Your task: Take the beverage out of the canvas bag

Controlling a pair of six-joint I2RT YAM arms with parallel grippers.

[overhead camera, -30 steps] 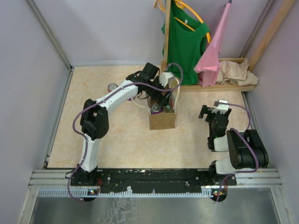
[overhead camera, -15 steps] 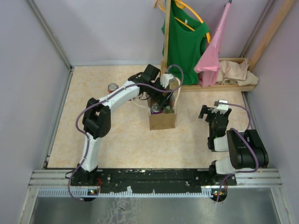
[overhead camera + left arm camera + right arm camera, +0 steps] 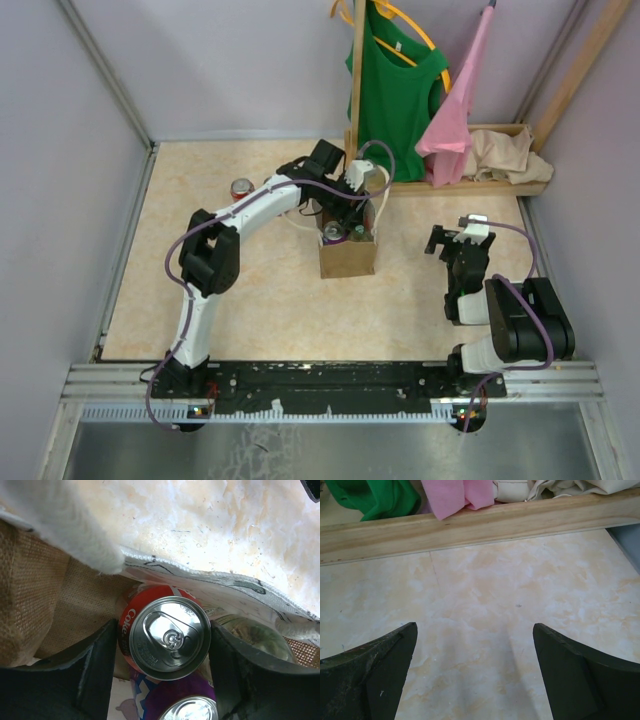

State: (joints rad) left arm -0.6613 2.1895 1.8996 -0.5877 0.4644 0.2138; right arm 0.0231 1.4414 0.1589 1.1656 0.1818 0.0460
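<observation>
The left gripper point(image 3: 162, 625) hangs over the open mouth of the bag point(image 3: 348, 260), pointing down into it. The red can point(image 3: 170, 637) stands upright directly below it, top facing the wrist camera, long axis running up along the gripper's approach. 1 finger point(image 3: 95, 675) lies against the can's left side and the other against its right. The span is narrow, about the can's width, but I cannot tell whether the jaws are pressing or only flanking it. By my reading the coming move is a straight lift along that axis, clear of the bag's rim and its handle point(image 3: 75, 525), which lies close above the can in the wrist view.

The left arm is the one at the bag. The right gripper point(image 3: 474, 630) sits well apart to the bag's right, fingers spread wide over bare table point(image 3: 485, 580), holding nothing.

Count in the bag: 3 drinks, namely the red can, a purple can point(image 3: 185, 707) just beside it, and a green-topped one point(image 3: 255, 637) whose kind I cannot make out. 2 more cans stand on the table left of the bag. The bag has 2 white handles
</observation>
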